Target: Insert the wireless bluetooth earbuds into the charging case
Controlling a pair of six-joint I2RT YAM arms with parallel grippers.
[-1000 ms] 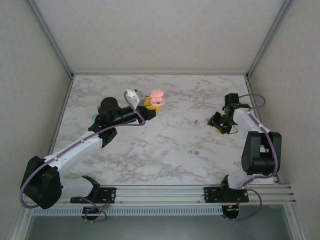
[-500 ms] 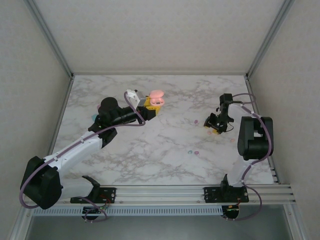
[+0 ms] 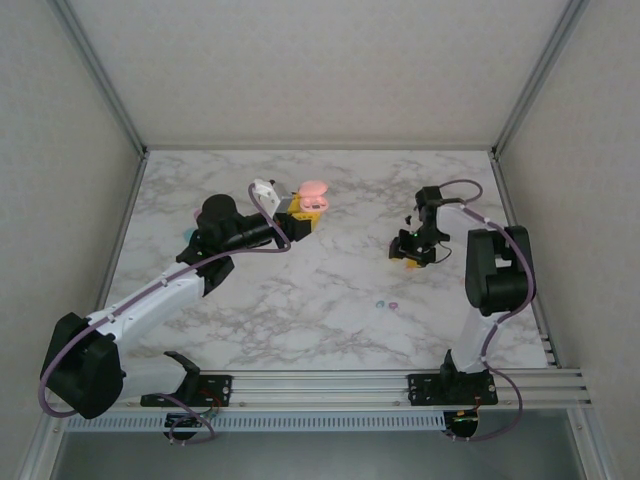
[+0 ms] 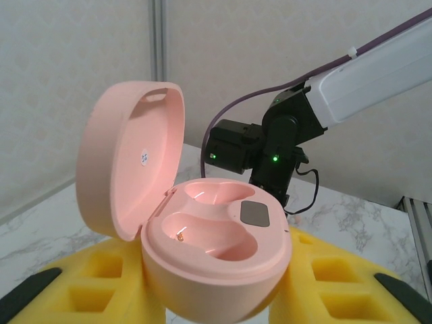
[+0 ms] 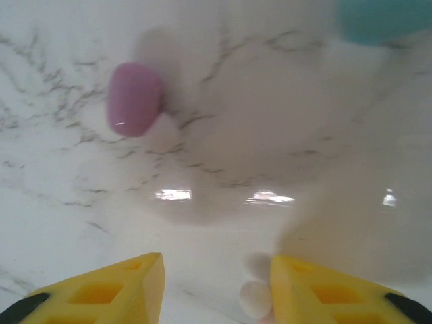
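The pink charging case (image 4: 216, 251) stands with its lid (image 4: 128, 156) flipped up and both wells bare, and my left gripper (image 4: 216, 297) is shut on its body with yellow fingers (image 4: 101, 283). From above, the case (image 3: 312, 193) is held over the far left-centre of the table by that gripper (image 3: 303, 212). My right gripper (image 3: 408, 248) hangs low over the marble, open. Between its fingers (image 5: 108, 291), close to the right one, lies a pale pink earbud (image 5: 256, 298). A purple earbud (image 5: 133, 99) lies further ahead.
A blurred teal shape (image 5: 385, 19) sits at the top right of the right wrist view. Teal (image 3: 380, 300) and purple (image 3: 393, 303) buds lie near the table's middle. A teal object (image 3: 189, 233) peeks out beside the left arm. The walls (image 3: 120, 120) enclose the table.
My right arm has swung left and folded in, carrying its gripper leftward toward the table's middle. The left arm and the pink case have stayed still.
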